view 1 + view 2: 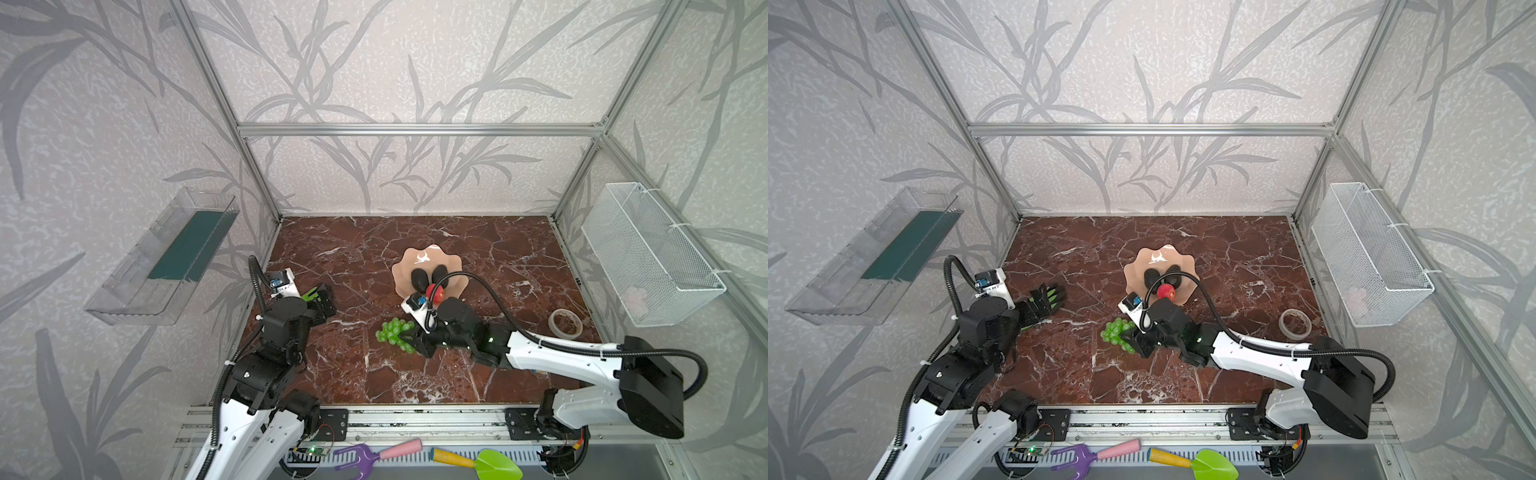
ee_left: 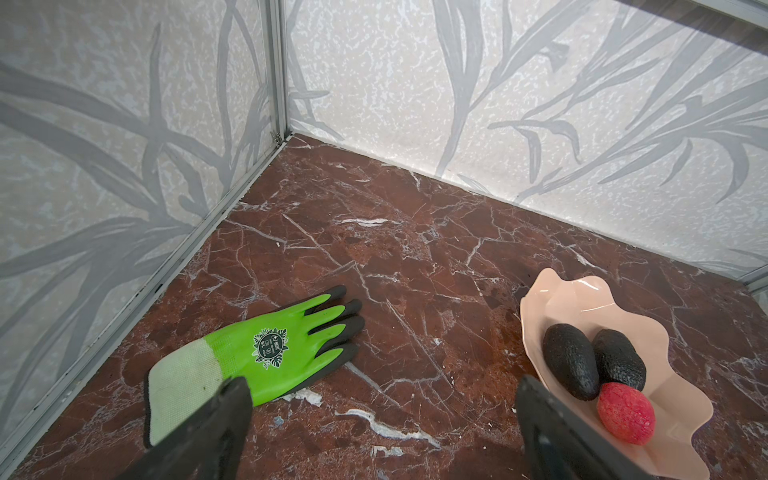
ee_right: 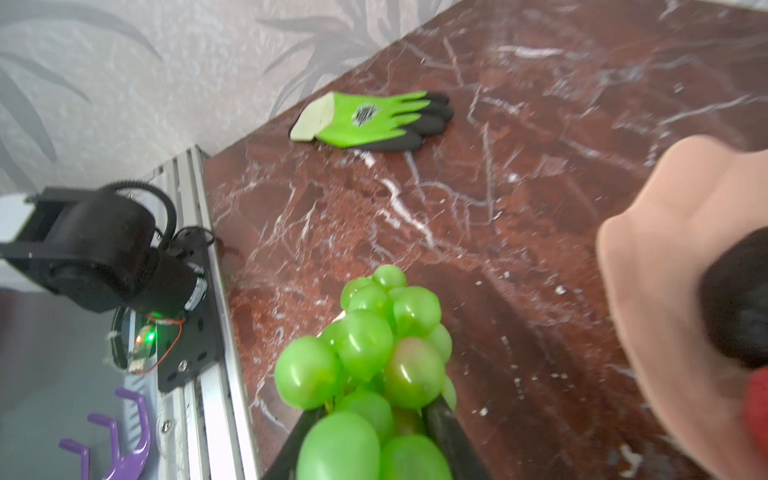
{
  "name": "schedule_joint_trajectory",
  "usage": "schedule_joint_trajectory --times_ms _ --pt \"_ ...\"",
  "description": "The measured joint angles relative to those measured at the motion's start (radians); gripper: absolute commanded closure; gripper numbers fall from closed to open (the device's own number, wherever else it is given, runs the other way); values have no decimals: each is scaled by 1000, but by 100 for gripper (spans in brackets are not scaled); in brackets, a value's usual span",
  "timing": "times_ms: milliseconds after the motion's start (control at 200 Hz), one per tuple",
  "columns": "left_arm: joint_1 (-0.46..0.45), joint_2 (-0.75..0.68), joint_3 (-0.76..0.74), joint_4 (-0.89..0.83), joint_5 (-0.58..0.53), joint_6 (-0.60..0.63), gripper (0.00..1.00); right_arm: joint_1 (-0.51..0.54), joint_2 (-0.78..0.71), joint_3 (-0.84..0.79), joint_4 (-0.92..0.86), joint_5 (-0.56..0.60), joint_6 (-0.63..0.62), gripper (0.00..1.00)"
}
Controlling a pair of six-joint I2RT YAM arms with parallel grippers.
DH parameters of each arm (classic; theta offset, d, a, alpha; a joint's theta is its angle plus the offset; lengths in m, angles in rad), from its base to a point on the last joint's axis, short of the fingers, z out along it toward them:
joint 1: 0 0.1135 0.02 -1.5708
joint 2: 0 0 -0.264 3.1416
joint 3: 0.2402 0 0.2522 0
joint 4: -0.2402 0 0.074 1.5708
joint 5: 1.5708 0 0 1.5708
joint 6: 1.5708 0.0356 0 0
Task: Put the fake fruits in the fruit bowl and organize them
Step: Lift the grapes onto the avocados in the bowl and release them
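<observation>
My right fingers (image 3: 451, 436) are gripping the one grape bunch (image 3: 365, 361) between them; my left fingers (image 2: 208, 432) are standing open. Two avocados (image 2: 571, 361) and one red fruit (image 2: 625, 413) are lying in the bowl (image 2: 557, 291).

R wrist view — bowl (image 3: 665, 270), red fruit (image 3: 757, 411) blurred, cut off.

Top views high, looking down on the table (image 1: 332, 249), wrist views low, close — sharing the fruit bowl (image 2: 582, 299)
</observation>
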Motion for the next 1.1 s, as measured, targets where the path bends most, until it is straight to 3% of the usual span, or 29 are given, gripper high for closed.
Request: schedule_joint_trajectory --times_ms 270,550,865,1100 --pt "0 -1 0 0 0 -1 2 -185 -5 123 -29 -16 -21 64" --pt "0 -2 0 0 -2 0 1 -376 139 230 9 -100 -36 63" --pt "0 -3 0 0 -4 0 1 -540 364 331 105 -320 -45 63" --pt "0 -2 0 0 -13 0 1 -593 513 411 129 -434 -72 63"
